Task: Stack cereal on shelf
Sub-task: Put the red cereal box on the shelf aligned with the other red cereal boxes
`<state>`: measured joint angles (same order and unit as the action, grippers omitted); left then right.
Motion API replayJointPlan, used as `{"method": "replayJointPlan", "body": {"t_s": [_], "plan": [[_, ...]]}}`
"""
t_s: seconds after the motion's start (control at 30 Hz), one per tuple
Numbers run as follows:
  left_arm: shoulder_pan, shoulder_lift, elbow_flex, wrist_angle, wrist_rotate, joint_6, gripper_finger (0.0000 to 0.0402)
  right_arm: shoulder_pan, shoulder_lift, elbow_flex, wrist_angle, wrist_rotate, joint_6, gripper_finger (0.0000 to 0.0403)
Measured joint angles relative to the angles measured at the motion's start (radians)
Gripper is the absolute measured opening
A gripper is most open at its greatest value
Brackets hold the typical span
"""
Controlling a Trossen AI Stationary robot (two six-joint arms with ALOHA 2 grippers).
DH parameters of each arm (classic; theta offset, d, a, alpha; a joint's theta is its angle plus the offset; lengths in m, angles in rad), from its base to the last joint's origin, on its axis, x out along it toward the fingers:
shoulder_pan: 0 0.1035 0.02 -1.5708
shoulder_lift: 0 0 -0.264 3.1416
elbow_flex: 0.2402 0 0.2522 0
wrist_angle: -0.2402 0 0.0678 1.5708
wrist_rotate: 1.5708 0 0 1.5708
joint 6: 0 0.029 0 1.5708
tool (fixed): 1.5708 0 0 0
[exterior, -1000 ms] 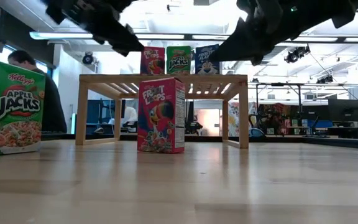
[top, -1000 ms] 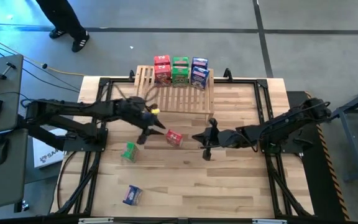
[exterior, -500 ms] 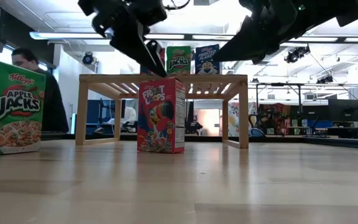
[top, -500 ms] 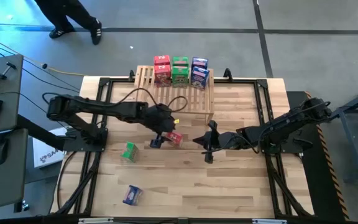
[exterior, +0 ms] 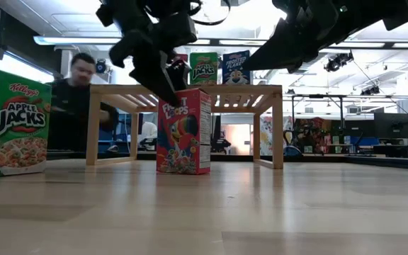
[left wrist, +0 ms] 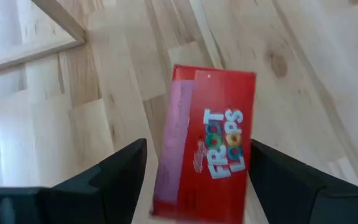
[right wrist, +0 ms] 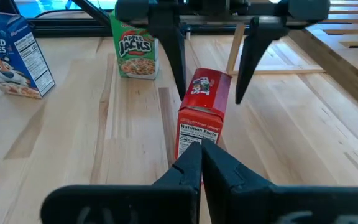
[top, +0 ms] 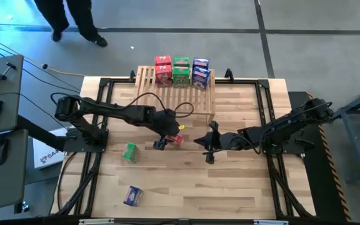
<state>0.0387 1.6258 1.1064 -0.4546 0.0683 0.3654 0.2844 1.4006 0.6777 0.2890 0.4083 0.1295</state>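
Observation:
A red Froot Loops box [top: 177, 140] stands upright on its base on the table [exterior: 184, 131]. My left gripper [top: 169, 139] is open just above it, pointing down. Its fingers [left wrist: 126, 168] straddle the box's top without touching, as the right wrist view [right wrist: 207, 59] also shows. My right gripper [top: 199, 139] is shut and empty, hovering just right of the box. The light-wood shelf [top: 186, 100] stands at the far edge with a red [top: 163, 69], a green [top: 181, 70] and a blue box [top: 200, 72] upright on its slats.
A green Apple Jacks box [top: 130, 152] stands on the table left of the red one. A blue Frosted Flakes box [top: 133, 195] stands near the front left. A person [exterior: 80, 99] is behind the table.
My left gripper has gone toward the table's right edge and down onto the red box, tipping to point down, and now straddles the box's top. The box has stayed put. The person behind the table has shifted.

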Motion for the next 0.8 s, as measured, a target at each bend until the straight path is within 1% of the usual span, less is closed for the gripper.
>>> {"method": "replayJointPlan", "body": {"t_s": [0.37,0.5,0.63,0.8], "plan": [[0.000,0.013,-0.001,-0.027,0.004,0.015,0.0191,0.000,0.000,0.000,-0.011,0.000,-0.003,0.0000],[0.001,-0.016,0.003,-0.064,0.005,0.009,0.0171,0.000,0.000,0.000,-0.015,0.000,0.000,0.0000],[0.001,-0.070,0.079,-0.189,0.004,-0.002,0.0161,0.000,0.000,0.000,-0.015,0.000,0.000,0.0000],[0.031,-0.123,0.235,-0.393,-0.017,-0.018,0.0161,0.000,0.000,0.000,-0.015,0.000,0.000,0.0000]]}}
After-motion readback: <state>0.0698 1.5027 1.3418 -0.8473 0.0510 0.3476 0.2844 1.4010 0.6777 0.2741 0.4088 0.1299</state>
